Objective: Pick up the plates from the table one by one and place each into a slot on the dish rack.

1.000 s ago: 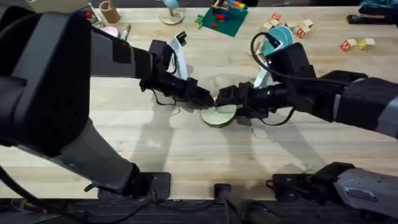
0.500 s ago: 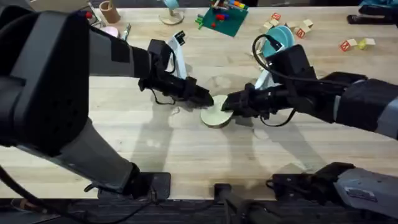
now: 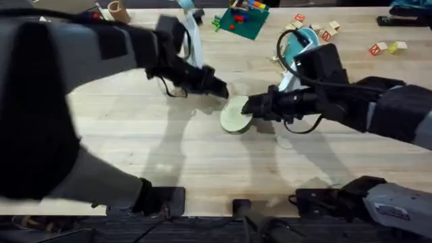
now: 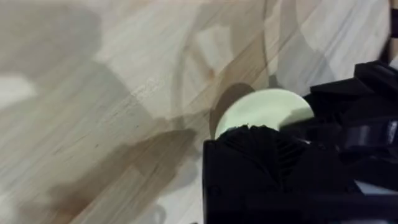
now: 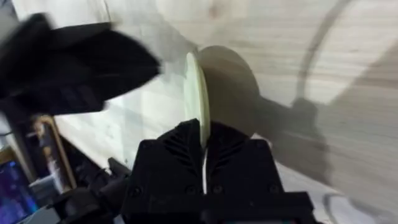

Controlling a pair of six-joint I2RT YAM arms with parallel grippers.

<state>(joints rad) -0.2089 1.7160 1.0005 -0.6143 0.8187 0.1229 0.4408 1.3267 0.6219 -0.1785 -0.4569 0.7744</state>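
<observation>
Cream-yellow was the colour of the plate [image 3: 235, 115] held at the middle of the table [image 3: 169, 162]. It was pinched by its edge between the closed fingers of the right gripper [image 3: 247, 108] and was lifted off the wood, tilted up on its side. In the right wrist view the plate [image 5: 198, 99] was seen edge-on, gripped by the two black fingers [image 5: 174, 152] with only the thin rim between them.

The left gripper [image 3: 221, 91] was just beside the plate, at its far side. Its fingers were closed, and no hold on the plate could be made out.

A blue plate [image 3: 297, 42] was seen farther back on the right, near some small wooden blocks [image 3: 329, 30]. The dish rack could not be made out, so it could not be said whether any plate was already in a slot.

So the task looked only begun. One plate was picked up but not yet put away. It had to be carried to the rack and slid between two pegs.
</observation>
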